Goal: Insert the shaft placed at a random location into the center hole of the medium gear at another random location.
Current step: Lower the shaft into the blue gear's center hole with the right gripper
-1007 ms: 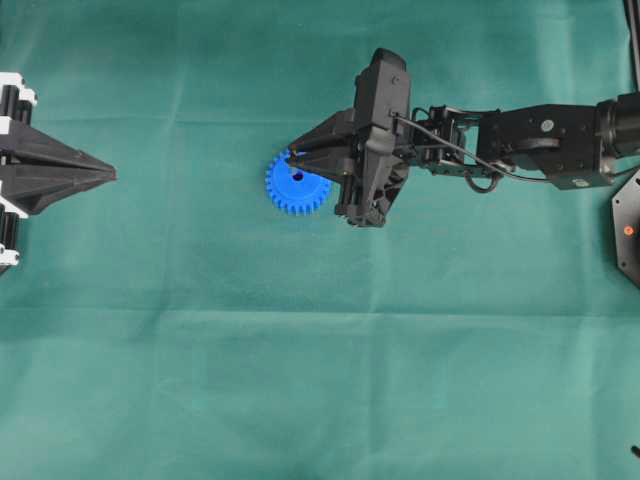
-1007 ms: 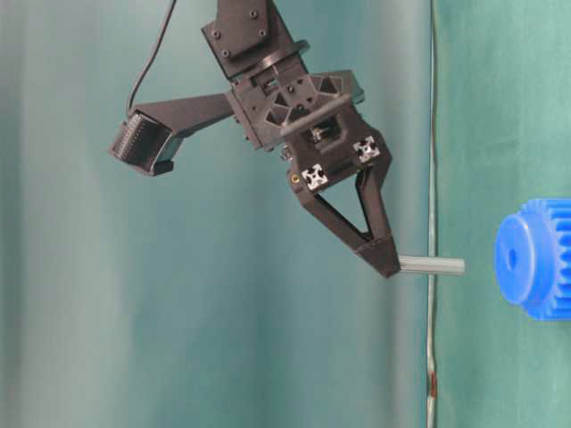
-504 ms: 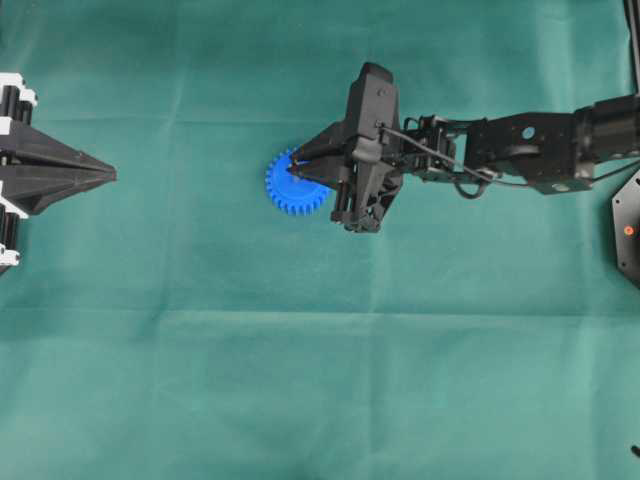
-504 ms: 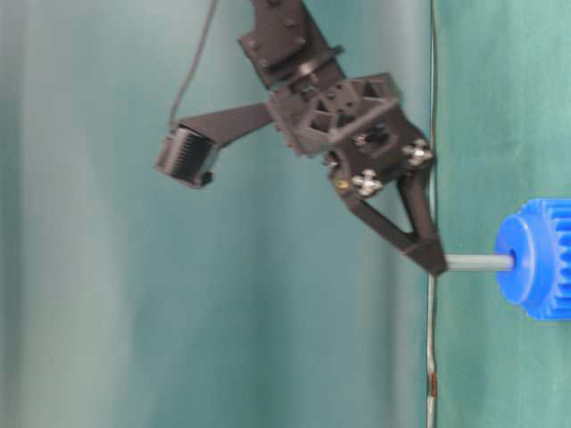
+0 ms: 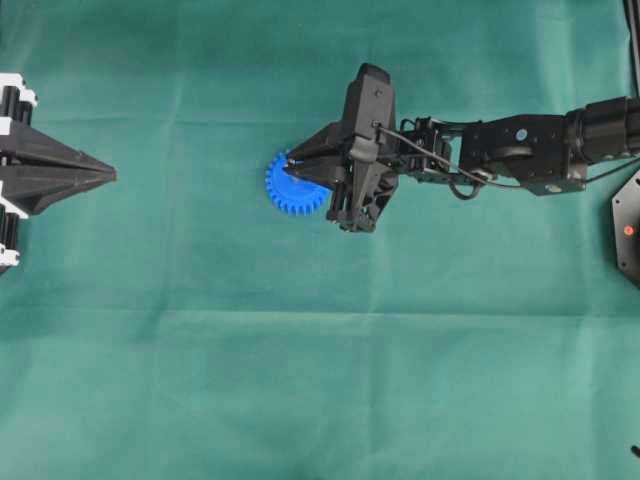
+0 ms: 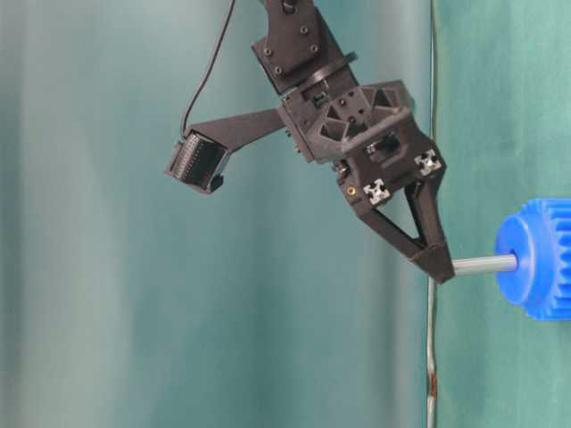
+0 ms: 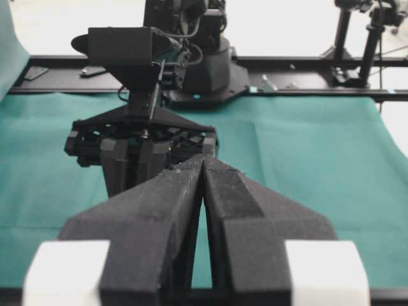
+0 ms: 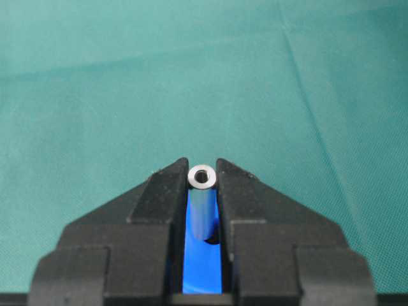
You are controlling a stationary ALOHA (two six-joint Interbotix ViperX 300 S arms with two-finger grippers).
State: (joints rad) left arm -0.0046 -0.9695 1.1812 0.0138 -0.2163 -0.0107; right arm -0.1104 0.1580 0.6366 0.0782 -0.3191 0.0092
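The blue medium gear (image 5: 285, 195) lies flat on the green cloth, left of centre. My right gripper (image 5: 291, 164) is above it, shut on the silvery shaft (image 6: 482, 264). In the table-level view the shaft's far end meets the middle of the gear (image 6: 535, 259). In the right wrist view the shaft (image 8: 203, 176) stands between the fingertips, and its lower end sits at the dark center hole (image 8: 213, 240) of the gear (image 8: 201, 271). My left gripper (image 5: 110, 175) is shut and empty at the far left; it also shows in the left wrist view (image 7: 203, 159).
Green cloth (image 5: 300, 380) covers the table. A black base plate (image 5: 628, 225) sits at the right edge. In the left wrist view the right arm (image 7: 143, 127) is straight ahead.
My right gripper has carried the shaft toward the gear. The gap between shaft end and gear has closed, and the end now meets the hole. The left arm has not moved.
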